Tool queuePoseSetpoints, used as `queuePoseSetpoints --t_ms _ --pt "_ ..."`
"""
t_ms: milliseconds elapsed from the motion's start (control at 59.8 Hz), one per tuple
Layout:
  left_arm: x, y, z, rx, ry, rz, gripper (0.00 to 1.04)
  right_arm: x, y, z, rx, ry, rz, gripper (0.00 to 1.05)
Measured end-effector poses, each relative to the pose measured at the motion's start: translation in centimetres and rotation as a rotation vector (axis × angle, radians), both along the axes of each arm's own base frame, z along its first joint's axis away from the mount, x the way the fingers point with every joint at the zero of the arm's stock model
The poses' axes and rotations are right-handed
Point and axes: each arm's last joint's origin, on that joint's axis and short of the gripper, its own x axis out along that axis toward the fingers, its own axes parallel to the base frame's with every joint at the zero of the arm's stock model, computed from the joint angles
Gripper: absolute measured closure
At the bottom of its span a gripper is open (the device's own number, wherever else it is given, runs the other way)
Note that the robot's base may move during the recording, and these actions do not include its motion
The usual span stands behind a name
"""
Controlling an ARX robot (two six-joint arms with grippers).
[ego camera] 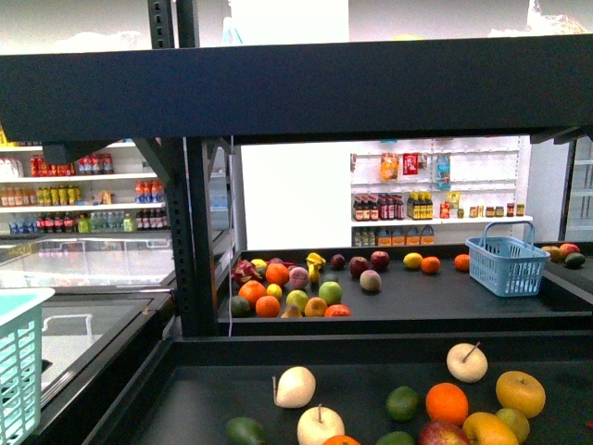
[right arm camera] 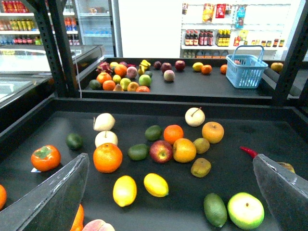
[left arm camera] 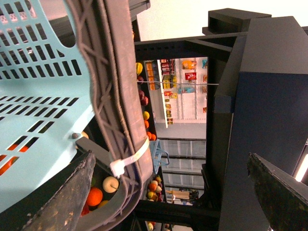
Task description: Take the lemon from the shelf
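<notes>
Left gripper (left arm camera: 169, 161), jaws spread wide and empty, right gripper (right arm camera: 169, 161), jaws likewise wide apart, empty

At the front view's lower edge an avocado (ego camera: 246, 431), a red apple (ego camera: 443, 433) and an orange (ego camera: 341, 440) on the shelf (ego camera: 185, 399) are cut off, as is a teal basket (ego camera: 18, 371) at the left edge; the labels on the distant bottles (ego camera: 394, 206) are too small to read. In the right wrist view the right gripper's fingers (right arm camera: 53, 199) hide part of a second orange (right arm camera: 77, 219) and one end of a red chilli (right arm camera: 248, 151), and a peach (right arm camera: 98, 226) is cropped. The teal basket blocks the left part of the left wrist view (the left gripper's fingers (left arm camera: 62, 202) show only as dark tips).
</notes>
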Motion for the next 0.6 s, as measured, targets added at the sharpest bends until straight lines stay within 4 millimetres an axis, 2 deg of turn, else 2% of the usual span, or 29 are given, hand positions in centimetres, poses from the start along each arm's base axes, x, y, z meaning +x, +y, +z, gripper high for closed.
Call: queuePoseSetpoints --t_ms 335,602 --pt "3.6 1.8 -0.4 -0.024 0.027 0.016 0.08 0.0 0.0 0.0 0.000 0.000 0.000 0.02" --pt "5.2 2.3 -0.2 0.014 0.034 0.018 0.08 0.0 0.0 0.0 0.000 0.000 0.000 0.02"
